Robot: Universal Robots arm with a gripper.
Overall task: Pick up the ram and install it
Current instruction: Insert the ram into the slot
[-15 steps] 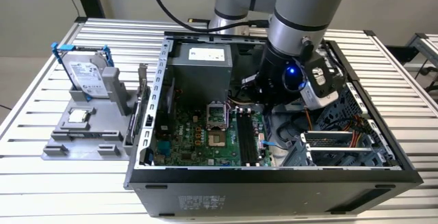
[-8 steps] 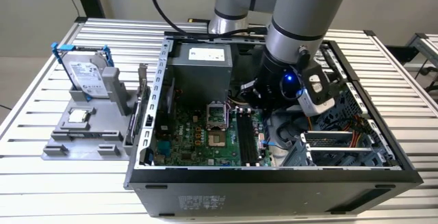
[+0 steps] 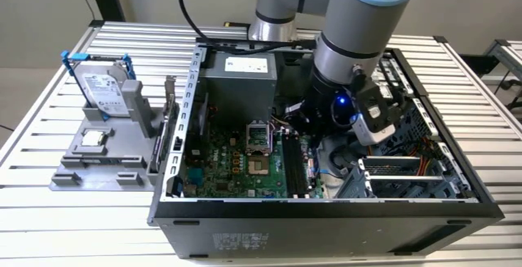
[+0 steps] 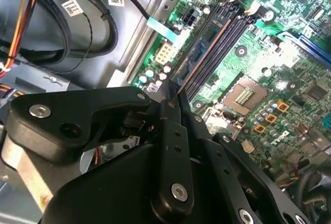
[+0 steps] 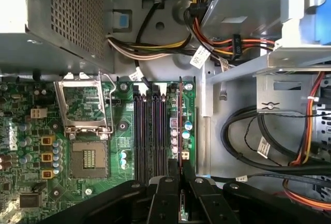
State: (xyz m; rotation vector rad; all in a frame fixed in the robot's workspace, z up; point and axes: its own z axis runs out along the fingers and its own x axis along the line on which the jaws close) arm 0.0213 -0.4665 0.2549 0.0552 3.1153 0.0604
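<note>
The ram (image 5: 180,125) is a thin dark green stick seen edge-on, and my gripper (image 5: 180,182) is shut on its near end. In the second wrist view the ram (image 4: 199,58) runs out from the closed fingertips (image 4: 169,105) along the black memory slots (image 4: 227,35). It hangs just above the motherboard, parallel to the slots (image 5: 150,131) and on their cable side. Whether it touches a slot I cannot tell. In the exterior view the gripper (image 3: 306,121) is low inside the open computer case (image 3: 326,209), above the slots (image 3: 292,164).
An open processor socket (image 5: 88,157) lies beside the slots. The grey power supply (image 3: 241,77) stands behind, and black and coloured cables (image 5: 258,141) run by a drive cage (image 3: 408,169). Outside the case, a grey stand (image 3: 98,172) holds a blue-framed hard drive (image 3: 104,90) and a processor chip (image 3: 95,137).
</note>
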